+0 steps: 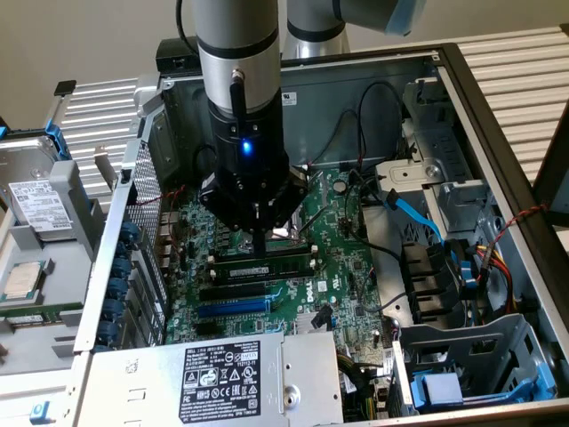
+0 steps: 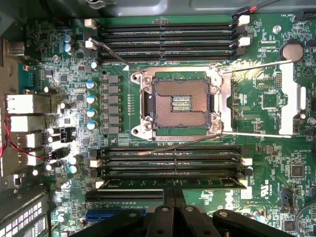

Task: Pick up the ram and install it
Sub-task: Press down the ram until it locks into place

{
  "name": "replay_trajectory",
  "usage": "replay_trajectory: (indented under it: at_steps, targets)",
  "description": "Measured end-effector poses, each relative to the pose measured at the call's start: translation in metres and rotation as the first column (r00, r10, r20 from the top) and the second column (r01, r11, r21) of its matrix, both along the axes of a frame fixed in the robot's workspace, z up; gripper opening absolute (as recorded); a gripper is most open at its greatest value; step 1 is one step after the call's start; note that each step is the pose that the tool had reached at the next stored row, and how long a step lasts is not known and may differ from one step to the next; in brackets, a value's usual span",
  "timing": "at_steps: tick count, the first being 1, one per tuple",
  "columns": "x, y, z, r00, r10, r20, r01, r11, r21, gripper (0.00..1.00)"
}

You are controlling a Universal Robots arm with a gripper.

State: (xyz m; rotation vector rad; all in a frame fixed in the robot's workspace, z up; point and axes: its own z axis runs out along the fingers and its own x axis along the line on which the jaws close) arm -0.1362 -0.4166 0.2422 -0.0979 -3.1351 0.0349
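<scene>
Robot gripper (image 1: 259,238) pressing on a ram stick (image 1: 267,263) inside an open computer case (image 1: 498,133).

On the green motherboard (image 1: 342,267), the ram lies in a black memory slot directly beneath the gripper's closed fingers (image 2: 174,197), above the blue expansion slot (image 1: 233,308).

1. The arm (image 1: 238,80) stands near vertical, wrist pointing straight down.
2. The gripper (image 1: 259,246) hangs low at its end.
3. Its jaws are closed, fingers (image 2: 174,207) pressed together.

bare cpu socket (image 2: 181,103) unobstructed; memory slots (image 2: 170,163) flanked by white clips (image 2: 94,162), capacitors (image 2: 90,98).
</scene>
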Motion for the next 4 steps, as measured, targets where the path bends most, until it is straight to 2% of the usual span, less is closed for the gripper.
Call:
replay_trajectory:
  at_steps: [4]
  targets:
    - [0.0001, 0.0, 0.0, 1.0, 0.0, 0.0, 0.0, 1.0, 0.0, 0.1]
